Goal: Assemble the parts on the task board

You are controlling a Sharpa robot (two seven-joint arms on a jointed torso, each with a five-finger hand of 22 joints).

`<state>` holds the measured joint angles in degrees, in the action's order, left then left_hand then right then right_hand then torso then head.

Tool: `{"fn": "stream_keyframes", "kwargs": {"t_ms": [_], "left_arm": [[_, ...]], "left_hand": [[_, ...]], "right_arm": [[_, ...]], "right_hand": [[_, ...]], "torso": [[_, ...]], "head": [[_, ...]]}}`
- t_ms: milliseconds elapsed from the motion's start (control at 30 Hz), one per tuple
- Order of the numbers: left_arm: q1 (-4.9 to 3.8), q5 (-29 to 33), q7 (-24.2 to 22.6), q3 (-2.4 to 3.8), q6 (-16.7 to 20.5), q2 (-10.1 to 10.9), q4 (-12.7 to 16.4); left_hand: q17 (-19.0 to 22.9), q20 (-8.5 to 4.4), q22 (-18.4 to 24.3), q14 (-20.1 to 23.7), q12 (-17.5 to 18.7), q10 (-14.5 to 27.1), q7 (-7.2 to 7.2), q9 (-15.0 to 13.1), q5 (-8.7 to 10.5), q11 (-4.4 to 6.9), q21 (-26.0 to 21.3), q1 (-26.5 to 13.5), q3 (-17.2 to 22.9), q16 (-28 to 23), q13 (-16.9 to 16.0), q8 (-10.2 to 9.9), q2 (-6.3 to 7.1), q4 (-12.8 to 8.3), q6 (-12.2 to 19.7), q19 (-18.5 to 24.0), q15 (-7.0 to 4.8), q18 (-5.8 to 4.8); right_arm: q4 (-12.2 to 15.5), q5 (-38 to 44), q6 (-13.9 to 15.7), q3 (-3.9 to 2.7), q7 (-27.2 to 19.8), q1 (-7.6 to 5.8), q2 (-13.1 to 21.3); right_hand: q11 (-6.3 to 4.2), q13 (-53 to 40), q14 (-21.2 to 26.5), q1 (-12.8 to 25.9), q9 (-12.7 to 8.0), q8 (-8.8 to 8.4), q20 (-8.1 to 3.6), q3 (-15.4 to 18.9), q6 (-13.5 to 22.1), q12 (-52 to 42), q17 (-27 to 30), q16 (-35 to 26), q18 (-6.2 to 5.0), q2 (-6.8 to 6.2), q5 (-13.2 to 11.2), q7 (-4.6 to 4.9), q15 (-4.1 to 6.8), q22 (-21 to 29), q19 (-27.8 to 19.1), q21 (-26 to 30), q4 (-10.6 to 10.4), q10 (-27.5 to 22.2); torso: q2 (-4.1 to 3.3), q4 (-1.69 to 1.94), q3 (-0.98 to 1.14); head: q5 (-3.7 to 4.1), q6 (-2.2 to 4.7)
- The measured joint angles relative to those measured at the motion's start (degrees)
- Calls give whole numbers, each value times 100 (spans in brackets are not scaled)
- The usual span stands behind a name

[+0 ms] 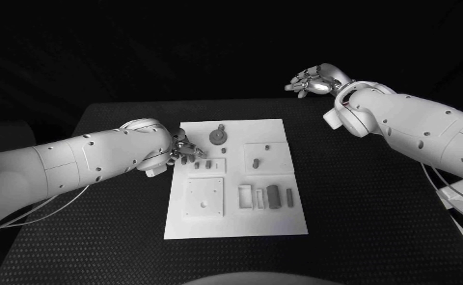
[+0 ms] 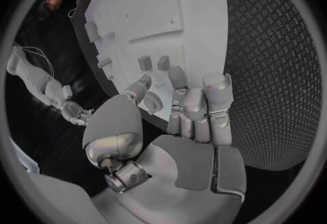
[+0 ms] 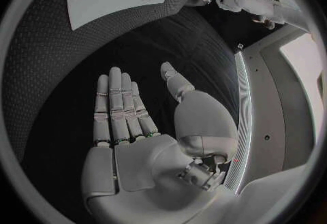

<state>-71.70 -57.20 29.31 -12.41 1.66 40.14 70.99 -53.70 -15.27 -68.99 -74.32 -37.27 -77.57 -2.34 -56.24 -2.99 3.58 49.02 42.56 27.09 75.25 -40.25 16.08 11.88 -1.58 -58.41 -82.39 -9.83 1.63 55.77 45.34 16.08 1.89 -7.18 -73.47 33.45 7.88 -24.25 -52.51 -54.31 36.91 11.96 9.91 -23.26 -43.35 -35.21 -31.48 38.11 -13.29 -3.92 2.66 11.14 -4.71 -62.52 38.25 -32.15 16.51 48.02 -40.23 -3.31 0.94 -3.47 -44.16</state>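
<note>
Near the middle of the head view, the white task board (image 1: 235, 198) lies flat on the black table (image 1: 366, 218), small grey parts (image 1: 274, 196) scattered over it. At the board's left edge, the left hand (image 1: 183, 152) hangs over it, fingers (image 2: 217, 93) loosely bent, nothing gripped. Upper right, well off the board, the right hand (image 1: 310, 83) is spread flat and empty.
</note>
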Motion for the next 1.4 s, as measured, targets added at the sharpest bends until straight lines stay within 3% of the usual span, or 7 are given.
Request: {"fn": "stream_keyframes", "kwargs": {"t_ms": [267, 367, 467, 567, 667, 867, 1400], "left_arm": [[5, 218, -251, 82, 373, 67, -16], [2, 338, -654, 150, 599, 78, -17], [-8, 406, -1164, 170, 882, 65, -10], [-10, 441, -1645, 171, 1164, 22, 0], [-10, 374, -1950, 171, 1411, -52, 14], [-9, -257, -2402, 168, 1827, -198, 17], [76, -2042, -2886, 115, 2190, -580, -188]], "left_hand": [[1, 65, -4, 92, 29, 159, -166, 188, 0, -91, -97, 180, -161, -68, 5, -146, -211, -163, 321, 128, 89, -13], [19, 83, -1, 186, 94, 333, -195, 249, -96, -124, -150, 726, -7, -133, 22, -166, -519, -594, 449, 226, 123, -34], [65, 208, 2, 407, 259, 639, -218, 307, -117, -195, -258, 1337, 233, -257, 91, -160, -589, -1041, 448, 458, 221, -36], [157, 326, 25, 736, 574, 827, -278, 400, -140, -160, -424, 1670, 432, -454, 260, -126, -604, -1289, 508, 793, 331, -32], [410, 508, 121, 1121, 1140, 1100, -483, 654, -140, -338, -695, 2077, 775, -848, 628, -276, -557, -1460, 712, 1206, 538, -28], [653, 725, 114, 872, 2001, 1254, -600, 1038, -94, -489, -684, 2522, 932, -960, 1234, -511, -276, -1489, 830, 1121, 803, 14], [874, 831, -23, 519, 2894, 1257, -521, 1631, -94, -492, -465, 2620, 787, -794, 2021, -678, -223, -1439, 751, 885, 853, 190]], "right_arm": [[0, -7, 0, 0, -1, 2, 2], [-6, -9, 0, 0, -1, 3, 2], [-11, -11, 0, 0, -2, 6, 2], [-16, -12, 0, 0, -2, 6, 1], [-17, -13, 0, 0, -2, 7, 1], [-30, -16, -1, 0, -2, 10, -6], [-51, -25, -7, 0, -5, 11, -52]], "right_hand": [[0, 5, 0, 0, 0, 0, 0, 0, 0, 0, -5, 0, 0, 0, 0, 0, 0, 0, 0, 0, 0, 0], [0, 5, 0, 0, 0, 0, 0, 0, 0, 0, -5, 0, 0, 0, 0, 0, 0, 0, 0, 0, 0, 0], [0, 5, 0, 0, 0, 0, 0, 0, 0, 0, -4, 0, 0, 0, 0, 0, 0, 0, 0, 22, 0, 0], [0, 11, 0, 0, 0, 0, 14, 0, 0, 0, -4, 0, 0, 0, 0, 0, 0, 0, -14, 22, 0, 0], [0, 12, 0, 0, 0, 0, 20, 0, 0, 0, -4, 0, 0, 0, 0, 0, 0, -1, -20, 22, 0, 0], [0, 11, 0, 0, 0, 0, 20, 0, 0, 0, -9, 0, 0, 0, 0, 0, 0, -1, -20, 22, 0, 0], [0, 23, 0, 0, 0, 0, 20, 0, 0, 0, -14, -22, -1, 0, 0, 0, 0, -1, -20, 22, 0, 0]], "torso": [[1, 2, 1], [2, 2, 2], [2, 2, 2], [2, 1, 4], [2, -1, 4], [-1, 1, 4], [-7, -9, 4]], "head": [[14, 19], [15, 35], [18, 51], [20, 60], [28, 72], [38, 97], [53, 134]]}}
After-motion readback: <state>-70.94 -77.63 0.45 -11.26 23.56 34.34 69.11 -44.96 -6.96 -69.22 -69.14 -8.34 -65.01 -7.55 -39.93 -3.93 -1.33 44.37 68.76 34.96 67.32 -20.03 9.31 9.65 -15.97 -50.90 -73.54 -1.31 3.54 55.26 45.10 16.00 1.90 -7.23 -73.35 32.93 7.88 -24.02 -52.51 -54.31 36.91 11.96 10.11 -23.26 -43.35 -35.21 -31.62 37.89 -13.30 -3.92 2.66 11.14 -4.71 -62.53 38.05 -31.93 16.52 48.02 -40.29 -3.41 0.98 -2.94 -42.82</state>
